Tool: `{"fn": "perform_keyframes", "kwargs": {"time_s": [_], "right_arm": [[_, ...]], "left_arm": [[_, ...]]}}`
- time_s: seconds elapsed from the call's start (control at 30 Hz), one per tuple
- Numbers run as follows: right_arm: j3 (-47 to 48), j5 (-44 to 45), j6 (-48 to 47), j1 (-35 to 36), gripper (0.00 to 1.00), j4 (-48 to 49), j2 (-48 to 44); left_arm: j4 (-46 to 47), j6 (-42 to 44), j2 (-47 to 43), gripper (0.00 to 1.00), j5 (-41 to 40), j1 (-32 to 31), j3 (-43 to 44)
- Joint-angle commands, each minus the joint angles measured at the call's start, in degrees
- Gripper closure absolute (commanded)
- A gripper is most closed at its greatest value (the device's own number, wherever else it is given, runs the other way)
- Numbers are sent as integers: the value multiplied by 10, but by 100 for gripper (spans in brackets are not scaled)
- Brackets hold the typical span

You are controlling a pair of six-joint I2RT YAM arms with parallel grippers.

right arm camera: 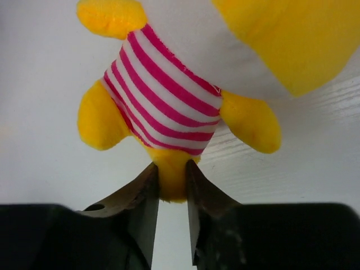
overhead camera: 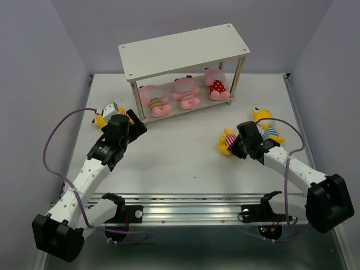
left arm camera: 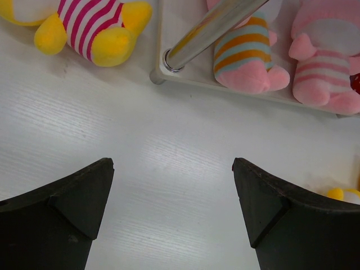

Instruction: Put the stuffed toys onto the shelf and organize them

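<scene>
right gripper (right arm camera: 171, 194) is clamping down on the bottom tip of the pinched yellow toy (right arm camera: 169, 101), the one in the pink-striped shirt. i'm only gripping a little nub of plush there, so the body is still lying on the table away from the fingers, and i'm guessing it'll swing a bit on the way over. in the top view it's sitting on the table (overhead camera: 185, 163), right of centre and well apart from the shelf (overhead camera: 185, 48).

left gripper (left arm camera: 173, 185) is hanging with jaws spread wide and nothing between them, just bare tabletop. it's parked near the shelf's front-left leg (left arm camera: 216, 25), with the left-side yellow toy (left arm camera: 93, 28) lying just beyond, so it looks lined up for that one.

the three pink toys (overhead camera: 185, 93) are lying in a row on the lower board, which is why i'm thinking the yellows are going up top. the third yellow toy (overhead camera: 269, 128) is lying on the table just behind the right gripper, untouched.
</scene>
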Motion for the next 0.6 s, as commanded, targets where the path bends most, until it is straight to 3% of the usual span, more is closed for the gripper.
{"fn": "perform_keyframes", "kwargs": {"time_s": [0.0,0.03,0.13,0.27,0.33,0.57], "right_arm": [[-4,-6,0,-3,74,39,-3],[-4,-4,-1,-3,84,40,-7],[1,-5,-25,-3,99,38,-19],[39,-20,-108,-3,99,13,-33],[77,-47,-222,-3,99,-7,-32],[201,-69,-453,-3,99,-37,-45]], "left_arm": [[19,3,-13,1,-1,2,-5],[19,4,-14,1,-1,1,-5],[20,5,-14,1,-1,1,-6],[21,5,-15,1,0,2,-6],[21,6,-14,1,1,1,-5],[24,13,-8,1,0,2,0]]}}
